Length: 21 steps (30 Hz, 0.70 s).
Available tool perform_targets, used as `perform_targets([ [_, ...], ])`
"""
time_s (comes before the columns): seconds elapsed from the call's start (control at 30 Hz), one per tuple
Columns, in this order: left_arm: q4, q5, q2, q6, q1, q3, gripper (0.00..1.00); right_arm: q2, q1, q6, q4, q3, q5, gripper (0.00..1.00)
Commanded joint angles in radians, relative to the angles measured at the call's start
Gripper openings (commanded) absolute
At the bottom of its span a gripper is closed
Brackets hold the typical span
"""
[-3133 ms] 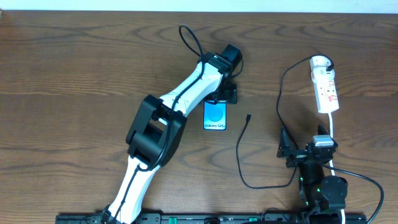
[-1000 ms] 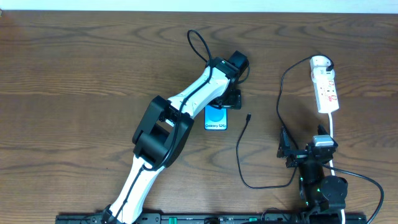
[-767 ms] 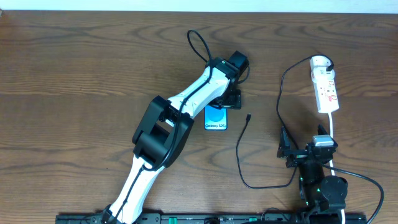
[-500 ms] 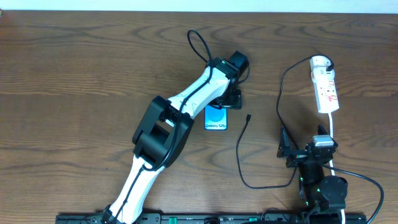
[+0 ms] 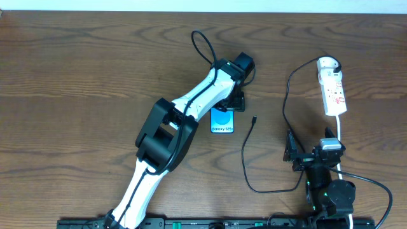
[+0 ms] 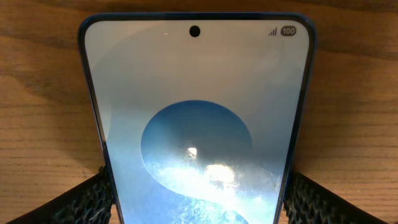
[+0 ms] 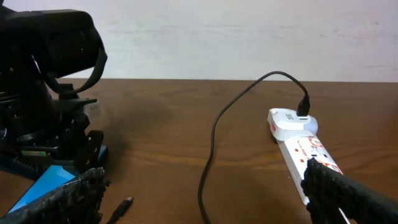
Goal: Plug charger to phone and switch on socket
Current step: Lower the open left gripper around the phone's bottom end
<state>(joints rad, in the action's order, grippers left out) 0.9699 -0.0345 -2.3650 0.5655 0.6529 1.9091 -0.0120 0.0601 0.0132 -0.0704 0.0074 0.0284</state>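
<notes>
The phone point(image 5: 222, 119) lies flat on the table, cyan screen up. It fills the left wrist view point(image 6: 196, 124), and a corner of it shows in the right wrist view point(image 7: 43, 183). My left gripper point(image 5: 227, 105) is shut on the phone's top end, one finger on each long side point(image 6: 199, 208). The charger point(image 5: 245, 159) is a thin black cable. Its small tip point(image 5: 254, 119) lies right of the phone and apart from it point(image 7: 123, 205). Its black plug point(image 5: 335, 64) sits in a white adapter on the socket point(image 5: 333, 92), a white power strip at the right point(image 7: 305, 146). My right gripper point(image 5: 310, 154) is open and empty point(image 7: 205, 208).
The socket's white cord point(image 5: 341, 137) runs down past my right arm. The charger cable loops between the phone and my right gripper. A pale wall point(image 7: 249, 37) stands behind the table's far edge.
My left gripper and the phone have shifted slightly to the right. The right arm, the cable and the socket have not moved.
</notes>
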Motion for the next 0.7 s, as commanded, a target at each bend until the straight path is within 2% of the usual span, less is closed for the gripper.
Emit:
perform_targets([
  [0.0,0.016,0.047,-0.042,0.005,0.000,-0.032,0.85,0.005,-0.006,-0.011,-0.005,-0.002,-0.004,0.99],
  [0.67,0.024,0.043,-0.040,0.005,-0.001,-0.027,0.84,0.005,-0.006,-0.011,-0.005,-0.002,-0.004,0.99],
])
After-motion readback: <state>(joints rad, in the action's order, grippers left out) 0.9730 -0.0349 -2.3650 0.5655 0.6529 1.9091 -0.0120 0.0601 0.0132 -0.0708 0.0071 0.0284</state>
